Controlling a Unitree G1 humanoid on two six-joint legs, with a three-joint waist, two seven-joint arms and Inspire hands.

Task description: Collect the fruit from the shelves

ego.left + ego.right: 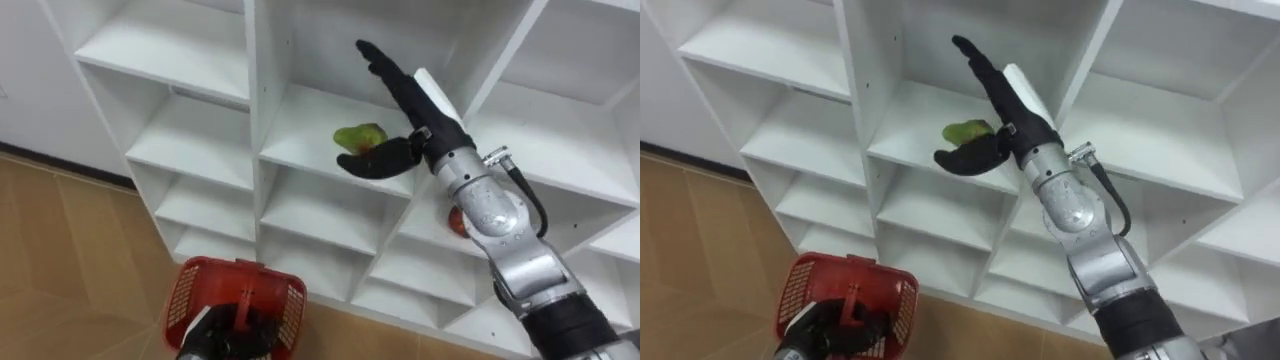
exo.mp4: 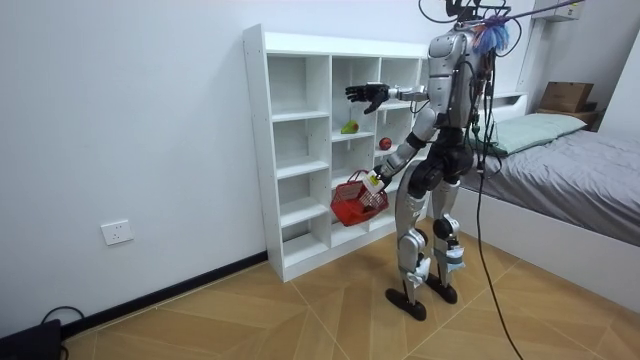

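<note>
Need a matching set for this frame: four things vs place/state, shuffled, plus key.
1. green fruit
2. red fruit
3. red basket
4. right hand

A. held by the left hand, low down
B. open, fingers straight, raised
C. on a shelf, by the right thumb
D. on a lower shelf, partly behind the right arm

Pairs: 1-C, 2-D, 3-A, 4-B

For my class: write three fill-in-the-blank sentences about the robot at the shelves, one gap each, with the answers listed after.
1. The left hand holds the red basket by its ____.
2. The right hand reaches, fingers straight, toward the green fruit on the ____ shelves.
3. The red fruit sits ____ than the green fruit.
Answers: handle; white; lower.
</note>
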